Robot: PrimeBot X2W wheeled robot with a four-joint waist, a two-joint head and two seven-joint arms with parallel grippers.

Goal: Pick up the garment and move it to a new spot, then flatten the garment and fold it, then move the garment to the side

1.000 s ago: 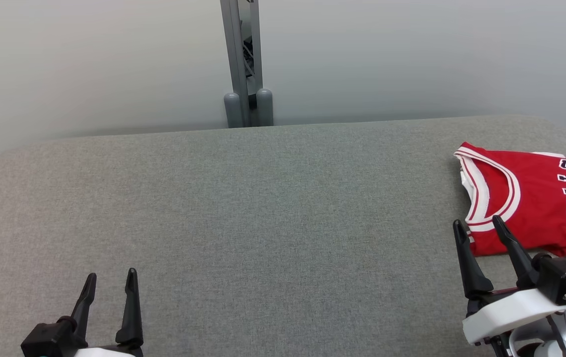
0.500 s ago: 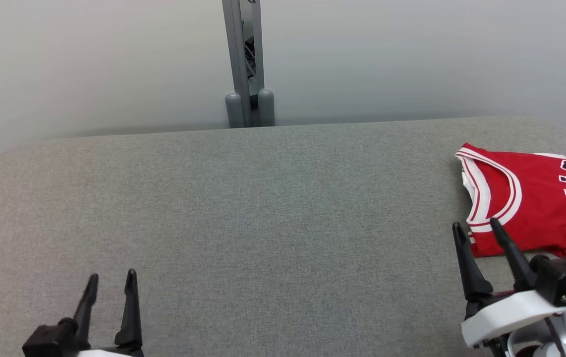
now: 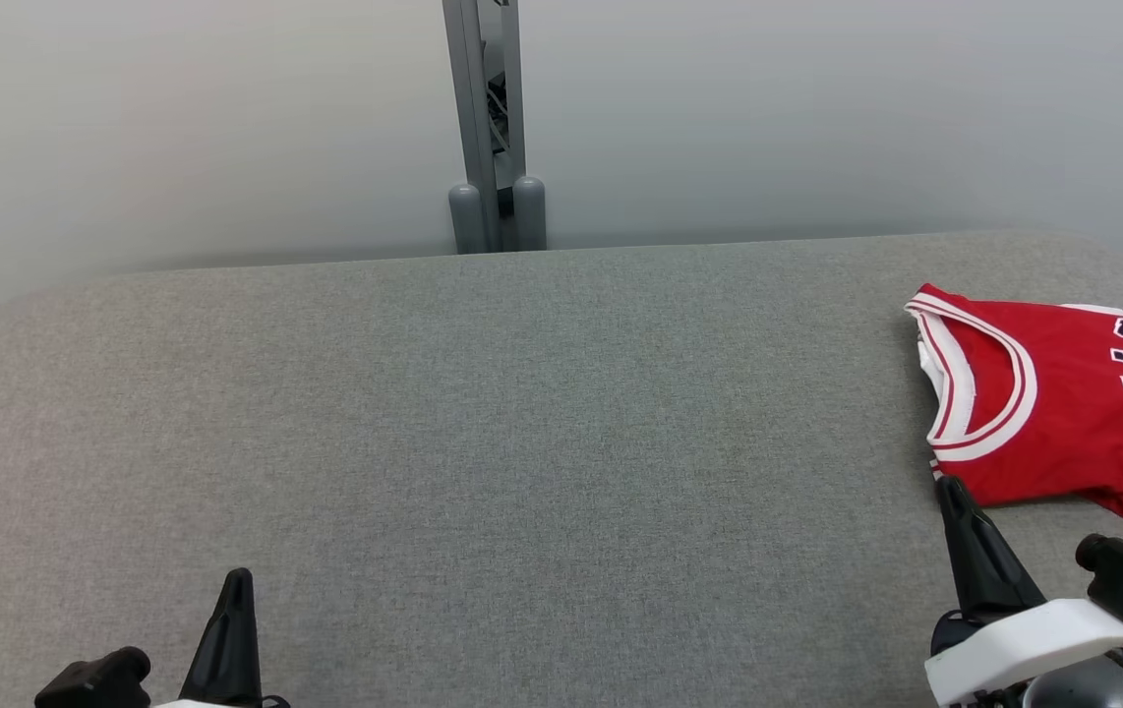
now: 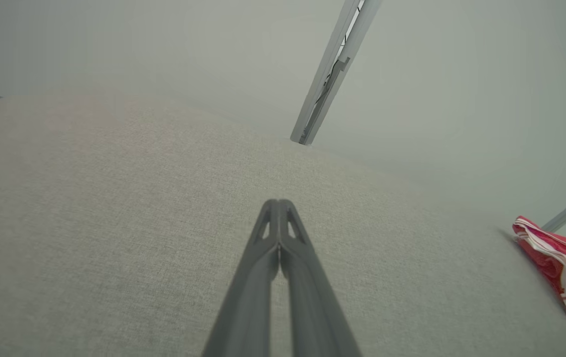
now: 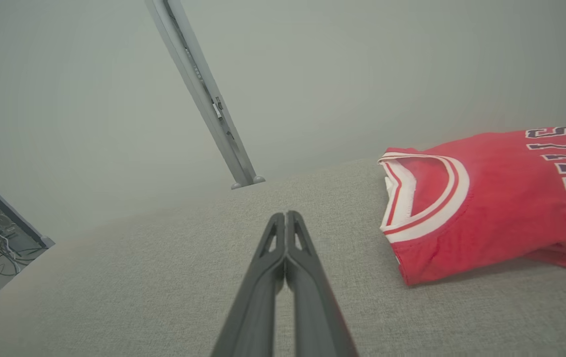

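Grey fabric tabletop [image 3: 522, 442], w/ rounded corners, folded red jersey [image 3: 1063, 413] flat nr its right edge

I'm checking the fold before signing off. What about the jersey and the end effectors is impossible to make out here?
The jersey, head and right wrist views: its right part and lettering are cut off by the right edge.
Its lower layers: hidden under the top layer.
Left wrist view: jersey small, edge-on.
The left end effector, head view: body cut off by the bottom edge.

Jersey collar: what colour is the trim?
The collar is white with red stripes, on a red jersey; clearest in the right wrist view.
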